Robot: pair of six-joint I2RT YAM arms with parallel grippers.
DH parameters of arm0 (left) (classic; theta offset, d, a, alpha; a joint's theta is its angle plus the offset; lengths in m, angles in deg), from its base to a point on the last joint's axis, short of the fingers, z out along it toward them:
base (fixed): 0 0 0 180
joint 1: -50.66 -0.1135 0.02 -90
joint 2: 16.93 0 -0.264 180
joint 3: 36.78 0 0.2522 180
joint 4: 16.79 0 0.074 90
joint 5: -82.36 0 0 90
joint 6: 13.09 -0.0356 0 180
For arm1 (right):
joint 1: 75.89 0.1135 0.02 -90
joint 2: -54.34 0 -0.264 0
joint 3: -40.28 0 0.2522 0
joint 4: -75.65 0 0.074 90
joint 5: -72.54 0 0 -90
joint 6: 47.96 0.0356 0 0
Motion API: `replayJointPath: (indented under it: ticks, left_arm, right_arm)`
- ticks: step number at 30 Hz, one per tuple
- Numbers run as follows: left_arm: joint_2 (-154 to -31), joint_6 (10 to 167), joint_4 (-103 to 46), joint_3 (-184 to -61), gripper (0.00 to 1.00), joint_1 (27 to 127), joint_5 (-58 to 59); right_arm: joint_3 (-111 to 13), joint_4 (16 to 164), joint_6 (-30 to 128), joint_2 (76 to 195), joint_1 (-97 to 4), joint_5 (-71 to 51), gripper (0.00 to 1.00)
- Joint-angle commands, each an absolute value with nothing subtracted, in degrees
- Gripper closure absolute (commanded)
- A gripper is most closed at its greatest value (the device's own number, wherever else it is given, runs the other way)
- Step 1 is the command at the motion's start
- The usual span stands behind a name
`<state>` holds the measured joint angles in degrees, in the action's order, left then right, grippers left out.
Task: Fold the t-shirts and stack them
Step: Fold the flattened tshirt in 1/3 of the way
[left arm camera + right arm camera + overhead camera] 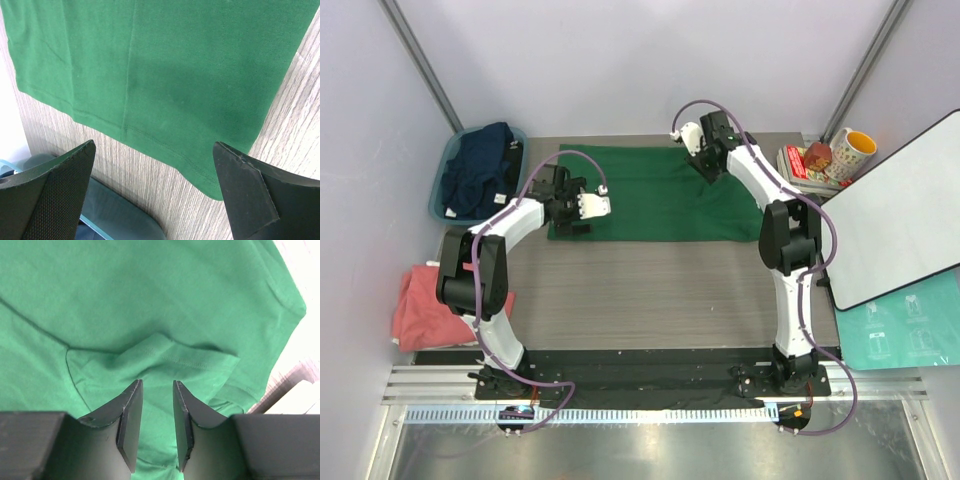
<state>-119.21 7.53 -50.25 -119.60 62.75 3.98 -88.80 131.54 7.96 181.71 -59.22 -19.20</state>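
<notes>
A dark green t-shirt (650,195) lies spread flat at the back middle of the table. My left gripper (582,210) is at its left edge. In the left wrist view the gripper (155,170) is wide open and empty, over the shirt's hem (150,75). My right gripper (705,160) is over the shirt's far right part. In the right wrist view it (157,385) hangs just above the cloth (150,300) with a narrow gap between the jaws, behind a folded-over sleeve. A navy t-shirt (480,170) lies in the tub. A salmon-pink t-shirt (425,305) lies crumpled at the left.
The teal tub (438,195) stands at the back left; its rim (115,210) shows under my left gripper. Books (800,165) and a mug (852,152) sit at the back right. A whiteboard (900,215) and a teal sheet (900,335) lie at the right.
</notes>
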Motion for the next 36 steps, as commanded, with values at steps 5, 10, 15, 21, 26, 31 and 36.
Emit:
replayJointPath:
  ticks: [5,10,15,21,26,31,36]
  left_arm:
    - [-119.41,8.01,-48.22,-120.76,0.0,62.87,4.93]
    - [-119.76,8.1,-48.21,-121.2,0.0,62.96,5.1]
    - [-119.85,7.92,-48.22,-121.2,0.0,62.87,5.02]
    - [-120.29,7.92,-48.13,-121.47,0.0,62.87,5.37]
    - [-120.29,7.66,-47.95,-121.64,0.0,62.87,5.28]
    - [-119.85,7.66,-48.04,-121.2,0.0,62.87,5.19]
    - [-119.59,8.01,-48.04,-120.85,0.0,62.87,5.37]
  right_arm:
    - [-92.3,131.25,9.79,186.43,-59.19,-18.26,0.62]
    - [-94.06,131.16,10.58,188.98,-58.93,-18.17,0.62]
    - [-94.15,131.16,9.97,189.25,-58.75,-18.17,0.67]
    - [-92.83,131.33,9.09,188.11,-58.4,-18.26,0.99]
    - [-91.43,130.9,9.78,186.0,-58.57,-18.96,0.99]
    - [-84.59,127.73,18.29,178.98,-60.33,-18.25,0.99]
    - [-78.43,125.71,21.91,173.79,-62.17,-18.17,0.99]
